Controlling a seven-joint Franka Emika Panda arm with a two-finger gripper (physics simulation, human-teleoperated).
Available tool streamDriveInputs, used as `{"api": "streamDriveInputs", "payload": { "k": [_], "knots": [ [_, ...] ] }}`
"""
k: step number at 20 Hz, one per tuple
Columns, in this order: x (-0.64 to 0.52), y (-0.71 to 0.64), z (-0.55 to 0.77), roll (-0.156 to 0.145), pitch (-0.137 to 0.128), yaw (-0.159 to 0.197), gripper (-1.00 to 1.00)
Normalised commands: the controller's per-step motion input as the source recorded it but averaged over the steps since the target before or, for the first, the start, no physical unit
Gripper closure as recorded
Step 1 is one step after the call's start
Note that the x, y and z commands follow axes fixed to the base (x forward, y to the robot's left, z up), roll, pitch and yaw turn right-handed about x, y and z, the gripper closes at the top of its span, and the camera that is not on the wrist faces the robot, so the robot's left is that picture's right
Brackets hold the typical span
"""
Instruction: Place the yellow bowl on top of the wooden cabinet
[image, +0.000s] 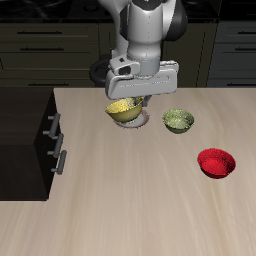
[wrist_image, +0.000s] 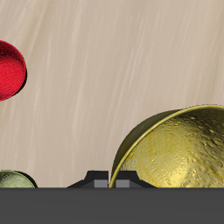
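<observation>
Yellow and shiny, with a mottled surface, the yellow bowl (image: 126, 111) hangs tilted just under the gripper (image: 130, 101), clear of the table (image: 150, 200), with a round pale plate on the tabletop showing right below it. In the wrist view the same bowl (wrist_image: 179, 150) fills much of the picture, its rim and dimpled inside turned toward the camera and pressed up against the gripper's dark body; the fingertips themselves show at the bottom of the picture, and the bowl sits off the surface against them, so the gripper appears clamped on its rim. The bowl is over the middle of the table's back part, not on the wooden cabinet (image: 25, 140). That cabinet is a low, very dark box standing at the table's side, well apart from the bowl, with three drawer fronts facing the table and a grey bar handle (image: 52, 126) on each; its flat top carries nothing. Just beside the lifted bowl, resting on the light wood tabletop, is a duller olive-green bowl (image: 179, 121), seen only as a sliver in the wrist view (wrist_image: 16, 179). Nearer the table's front edge and farther out to the side lies a red bowl (image: 215, 162), also caught at the picture's edge in the wrist view (wrist_image: 10, 70).
</observation>
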Motion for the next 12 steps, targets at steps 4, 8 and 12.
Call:
{"api": "streamDriveInputs", "payload": {
  "k": [4, 8, 12],
  "knots": [
    [-0.02, -0.08, -0.02, -0.016, -0.024, -0.033, 1.0],
    [-0.06, -0.01, 0.08, -0.004, 0.0, 0.004, 1.0],
    [-0.09, 0.02, 0.21, 0.007, -0.033, 0.019, 1.0]
  ]
}}
